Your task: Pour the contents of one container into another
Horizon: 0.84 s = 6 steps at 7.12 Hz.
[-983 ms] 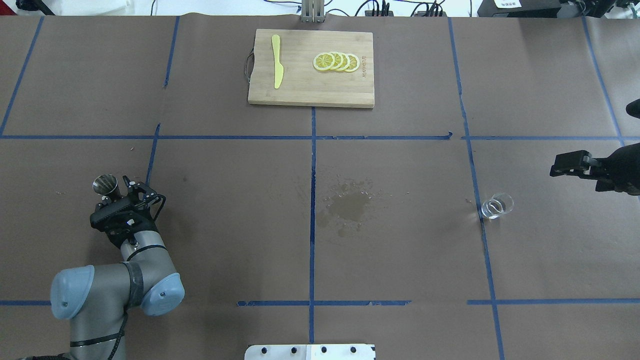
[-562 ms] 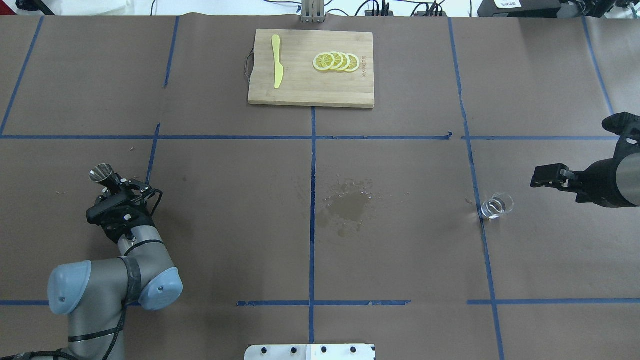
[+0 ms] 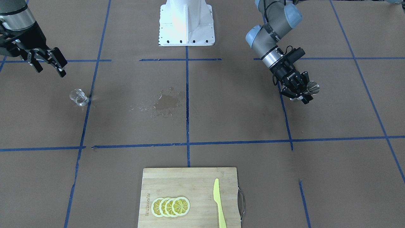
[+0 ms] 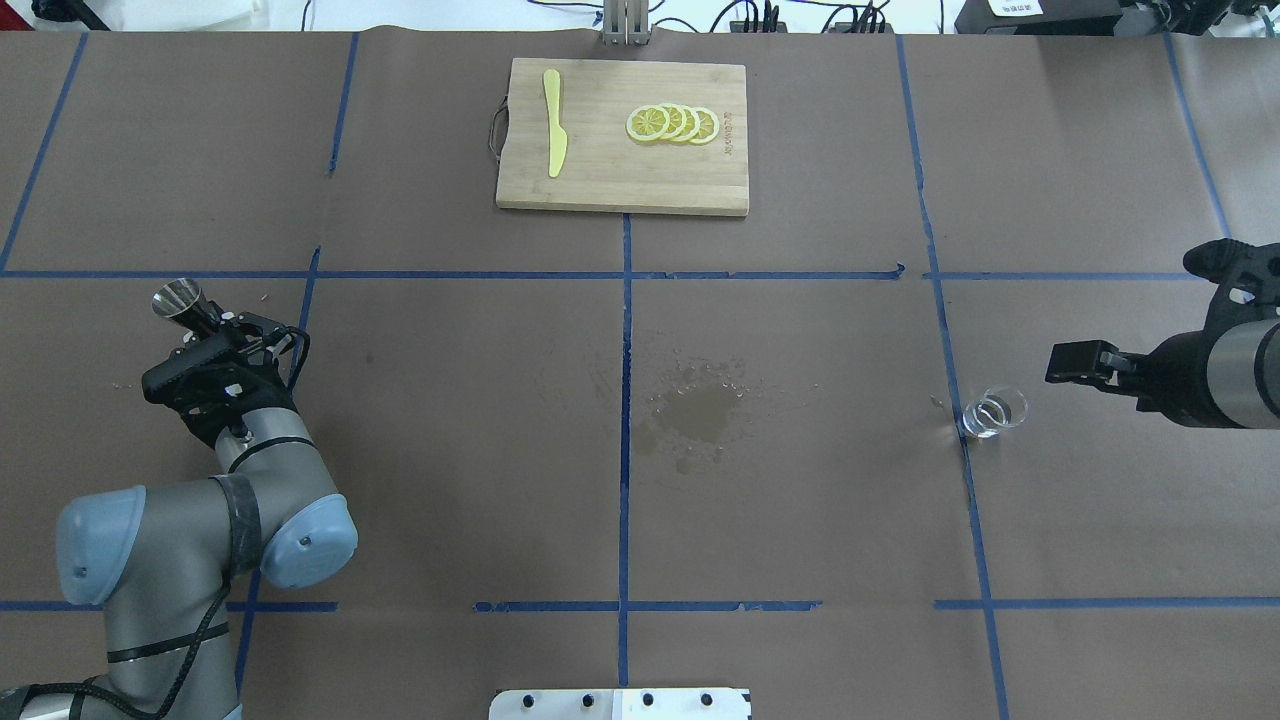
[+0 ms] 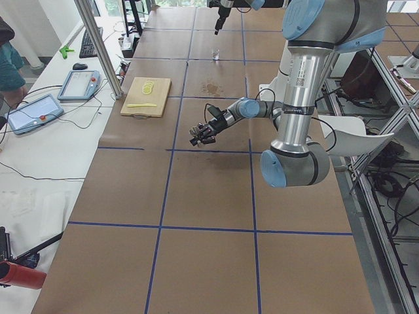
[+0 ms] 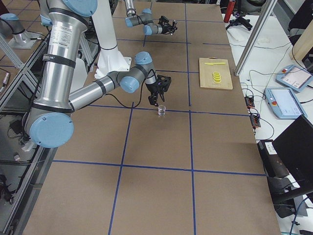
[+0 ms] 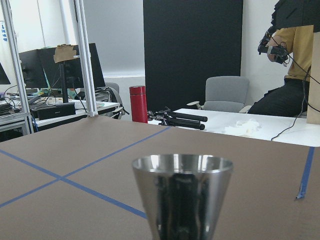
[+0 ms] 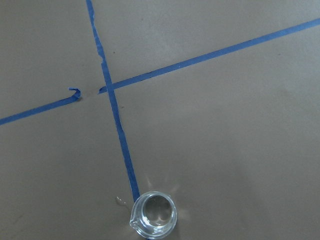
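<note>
The clear glass cup stands upright on the brown paper on the robot's right side, just beside a blue tape line, untouched; whether it holds liquid I cannot tell. The right gripper hovers near it on the outer side, apart from it, jaws spread wide and empty; its wrist camera looks straight down into the cup's mouth. Well apart, on the left side of the table, the steel jigger sits clamped at its narrow waist in the left gripper, its open mouth clear of the fingers; it appears raised off the paper. Between the two, a wet stain darkens the paper at the table's centre; a cutting board with lemon slices and a yellow knife lies at the far edge. So, by my judgement, the receiving vessel is in hand; grasping the cup, bringing the two together and pouring are all left.
</note>
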Available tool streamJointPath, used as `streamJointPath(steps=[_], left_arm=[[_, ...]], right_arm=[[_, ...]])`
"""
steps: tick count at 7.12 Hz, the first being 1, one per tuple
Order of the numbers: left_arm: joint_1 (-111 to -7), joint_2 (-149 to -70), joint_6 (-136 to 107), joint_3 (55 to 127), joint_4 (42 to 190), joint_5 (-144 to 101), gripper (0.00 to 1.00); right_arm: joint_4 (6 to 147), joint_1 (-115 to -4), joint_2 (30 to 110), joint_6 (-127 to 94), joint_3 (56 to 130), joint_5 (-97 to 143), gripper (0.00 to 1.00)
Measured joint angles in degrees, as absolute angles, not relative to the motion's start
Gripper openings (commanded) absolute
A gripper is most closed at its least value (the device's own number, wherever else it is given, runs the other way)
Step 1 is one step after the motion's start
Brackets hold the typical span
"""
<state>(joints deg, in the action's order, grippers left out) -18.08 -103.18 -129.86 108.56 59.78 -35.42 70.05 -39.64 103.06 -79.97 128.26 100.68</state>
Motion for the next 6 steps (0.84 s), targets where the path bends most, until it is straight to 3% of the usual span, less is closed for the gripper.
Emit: streamJointPath(steps=[6], left_arm=[[-18.4, -112.9, -104.3, 116.6, 65.9, -35.8, 0.00]], right_arm=[[70.0, -19.9, 103.1, -89.1, 130.5, 74.0, 1.00]])
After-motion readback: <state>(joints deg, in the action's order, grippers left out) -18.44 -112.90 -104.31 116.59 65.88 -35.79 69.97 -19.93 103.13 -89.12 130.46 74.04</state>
